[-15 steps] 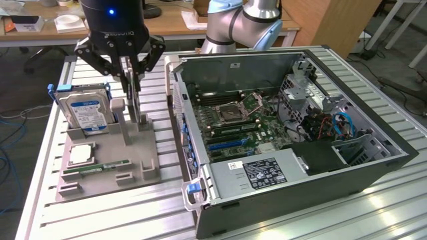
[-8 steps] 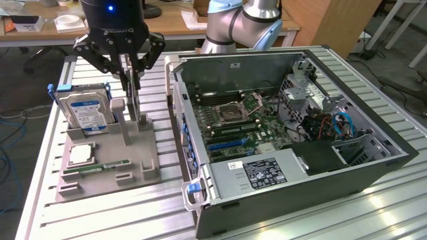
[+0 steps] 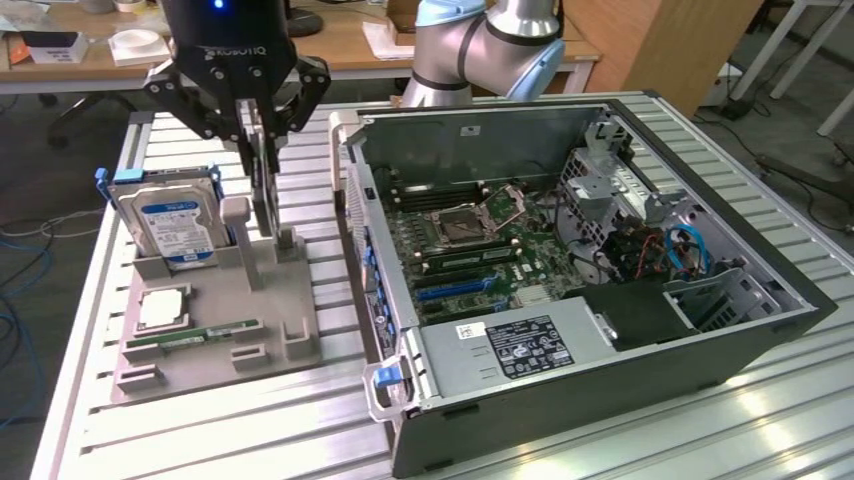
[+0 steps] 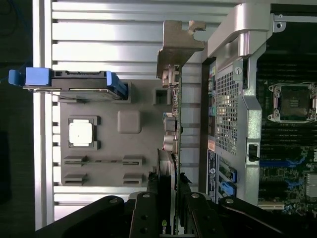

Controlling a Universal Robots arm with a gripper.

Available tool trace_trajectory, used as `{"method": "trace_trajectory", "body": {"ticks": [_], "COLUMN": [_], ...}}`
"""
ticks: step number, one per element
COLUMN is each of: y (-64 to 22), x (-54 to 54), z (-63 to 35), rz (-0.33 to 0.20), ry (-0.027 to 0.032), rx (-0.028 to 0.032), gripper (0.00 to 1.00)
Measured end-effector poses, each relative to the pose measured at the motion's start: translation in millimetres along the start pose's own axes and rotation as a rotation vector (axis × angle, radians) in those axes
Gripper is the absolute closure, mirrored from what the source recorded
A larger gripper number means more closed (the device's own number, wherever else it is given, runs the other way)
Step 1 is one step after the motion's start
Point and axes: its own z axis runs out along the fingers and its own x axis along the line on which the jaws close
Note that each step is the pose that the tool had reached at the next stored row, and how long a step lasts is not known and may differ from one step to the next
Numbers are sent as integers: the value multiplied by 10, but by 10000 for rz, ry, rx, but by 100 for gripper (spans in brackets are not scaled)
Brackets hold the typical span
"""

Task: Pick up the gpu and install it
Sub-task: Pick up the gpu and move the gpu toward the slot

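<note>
Step in hand, by my judgement: the pick-up. The pincer (image 3: pixel 266 160) is narrowed on the gpu (image 3: pixel 268 205), one finger on each face; the card stands upright on edge at the grey holder (image 3: pixel 200 370), at the exterior view's left of the open computer case (image 3: pixel 601 400). Whether it has left its slot cannot be told; the next move calls for keeping the thin board upright and clear of the case wall just beside it.

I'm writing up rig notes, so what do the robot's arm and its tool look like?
The tool is black, with white ROBOTIQ lettering, a small blue light above it, and jointed, bolted linkages. The arm is rounded silver-grey tubing with light blue joint caps.
</note>
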Motion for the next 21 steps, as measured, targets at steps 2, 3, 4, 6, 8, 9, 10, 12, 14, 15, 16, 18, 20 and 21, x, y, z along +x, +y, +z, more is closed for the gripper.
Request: {"method": "trace_trajectory", "body": {"ticks": [2, 3, 4, 6, 8, 9, 10, 12, 14, 15, 16, 18, 20, 21], "y": [0, 0, 1, 1, 1, 1, 1, 1, 1, 1, 1, 1, 2, 3], "x": [0, 0, 0, 0, 0, -1, -1, 0, 0, -1, -1, -1, -1, -1], "z": [-9, -11, -13, -16, -21, -22, -23, -24, -26, -27, -29, -38, -56, -67], "rz": [0, 0, 0, 0, 0, 0, 0, 0, 0, 0, 0, 0, 0, 0], "ry": [1, 3, 4, 6, 8, 9, 8, 9, 9, 10, 10, 13, 14, 16], "rx": [0, -1, -1, -1, 0, 0, 0, 0, 1, 0, 0, 2, 1, 1], "gripper": [74, 74, 74, 74, 74, 74, 74, 74, 74, 74, 74, 74, 74, 74]}}
